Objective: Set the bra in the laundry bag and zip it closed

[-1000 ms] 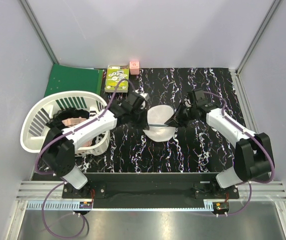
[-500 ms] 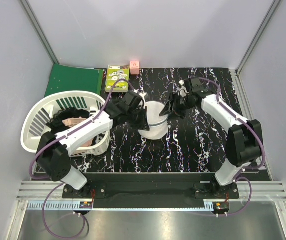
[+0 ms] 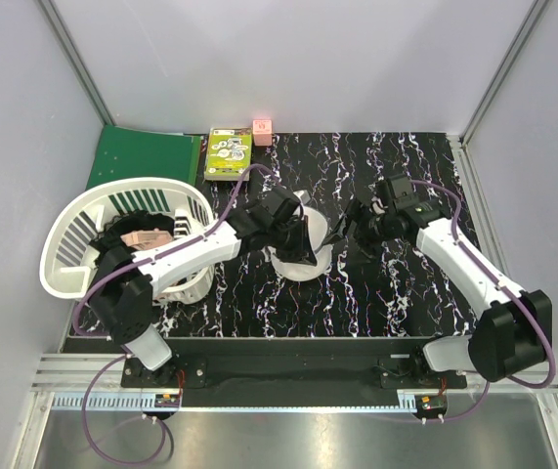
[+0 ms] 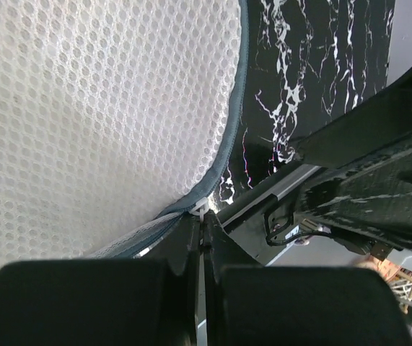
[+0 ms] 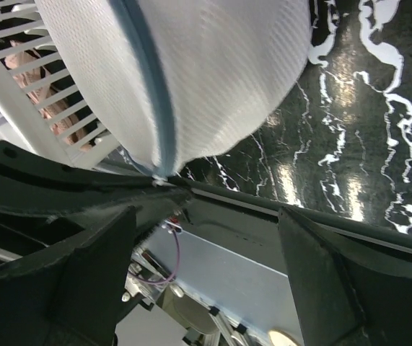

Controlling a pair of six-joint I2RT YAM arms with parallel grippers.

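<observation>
The laundry bag (image 3: pixel 310 256), a white mesh dome with a dark zipper line, stands up off the marbled tabletop at the centre. My left gripper (image 3: pixel 294 233) is shut on the bag's small white zipper pull (image 4: pixel 202 208), and white mesh (image 4: pixel 83 108) fills the left wrist view above it. My right gripper (image 3: pixel 350 228) hangs just right of the bag, jaws wide open, holding nothing. In the right wrist view the bag (image 5: pixel 220 65) and its zipper line (image 5: pixel 151 94) lie beyond the open fingers (image 5: pixel 83 274). The bra is hidden.
A white slatted basket (image 3: pixel 68 244) at the left holds a pale pink garment (image 3: pixel 147 237) and dark cloth. A green folder (image 3: pixel 142 156), a green box (image 3: pixel 230 154) and a pink cube (image 3: pixel 262 127) lie at the back. The left arm crosses in front of the basket.
My right gripper has opened, let go of the bag and drawn back to the right. My left gripper, still shut on the zipper pull, has moved right along the rim, and the bag shifted.
</observation>
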